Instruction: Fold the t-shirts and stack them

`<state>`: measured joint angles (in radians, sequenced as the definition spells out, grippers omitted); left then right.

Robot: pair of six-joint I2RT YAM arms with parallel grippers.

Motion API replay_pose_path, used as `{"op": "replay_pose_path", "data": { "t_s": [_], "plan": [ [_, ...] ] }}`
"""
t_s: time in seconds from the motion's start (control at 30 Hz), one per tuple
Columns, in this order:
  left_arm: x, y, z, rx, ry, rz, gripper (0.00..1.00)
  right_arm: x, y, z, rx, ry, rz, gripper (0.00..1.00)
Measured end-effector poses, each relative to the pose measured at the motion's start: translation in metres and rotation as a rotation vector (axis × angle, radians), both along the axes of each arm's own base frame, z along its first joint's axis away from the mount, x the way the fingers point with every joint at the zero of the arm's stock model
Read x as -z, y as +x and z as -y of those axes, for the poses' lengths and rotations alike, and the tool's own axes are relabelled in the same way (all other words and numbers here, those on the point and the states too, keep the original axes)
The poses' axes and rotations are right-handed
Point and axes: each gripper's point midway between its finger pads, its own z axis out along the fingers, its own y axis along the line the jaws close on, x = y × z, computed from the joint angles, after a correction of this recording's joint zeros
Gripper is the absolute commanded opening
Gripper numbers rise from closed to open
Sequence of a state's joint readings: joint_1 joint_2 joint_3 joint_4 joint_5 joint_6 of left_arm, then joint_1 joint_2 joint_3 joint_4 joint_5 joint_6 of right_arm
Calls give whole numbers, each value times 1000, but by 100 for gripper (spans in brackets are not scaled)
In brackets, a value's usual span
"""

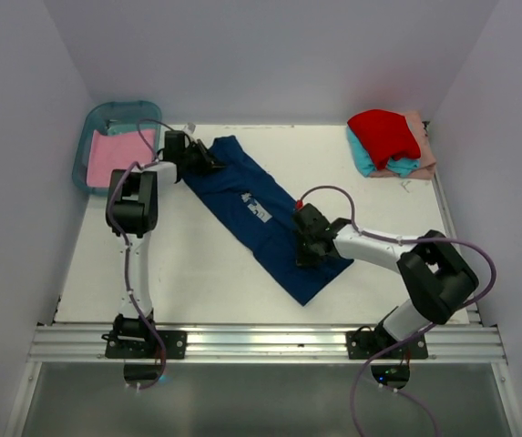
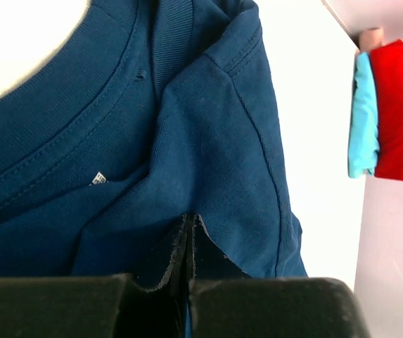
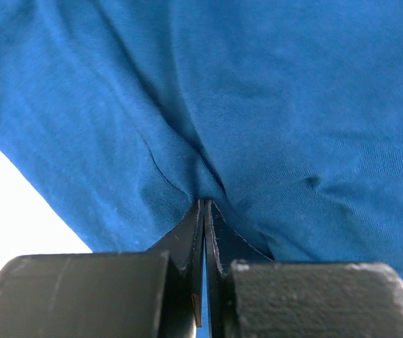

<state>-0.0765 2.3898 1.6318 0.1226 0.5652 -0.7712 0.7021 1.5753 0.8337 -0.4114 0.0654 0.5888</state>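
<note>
A navy blue t-shirt [image 1: 233, 187] with a pale square print lies stretched in a long diagonal band across the white table [image 1: 179, 264]. My left gripper [image 1: 211, 164] is shut on its collar end at the back left. In the left wrist view the fingertips [image 2: 194, 229] pinch navy cloth [image 2: 208, 120] just below the neckline. My right gripper [image 1: 304, 253] is shut on the lower part of the shirt. The right wrist view shows its jaws [image 3: 205, 205] pressed together on a fold of blue cloth [image 3: 271, 91].
A teal plastic bin [image 1: 86, 150] at the back left holds a pink t-shirt [image 1: 113, 157]. At the back right a red t-shirt [image 1: 383, 135] [image 2: 398, 105] tops a pile with a teal one [image 1: 363, 157] [image 2: 363, 120] and a peach one [image 1: 422, 146]. White walls enclose the table.
</note>
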Motion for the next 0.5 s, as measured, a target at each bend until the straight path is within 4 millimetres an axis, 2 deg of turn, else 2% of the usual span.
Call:
{"op": "replay_pose_path", "data": {
  "t_s": [0.17,0.3,0.43,0.5],
  "plan": [
    [-1,4,9,52,-45,16,0,1,-8,-27,-12,52,14,0],
    [-1,9,18,100,-91,30,0,-1,-29,-68,-82,103,18,0],
    [-1,15,26,156,-133,43,0,-1,-60,-116,-180,136,3,0],
    [-2,18,31,192,-155,54,0,-2,-72,-132,-214,145,-2,0]
  ]
}}
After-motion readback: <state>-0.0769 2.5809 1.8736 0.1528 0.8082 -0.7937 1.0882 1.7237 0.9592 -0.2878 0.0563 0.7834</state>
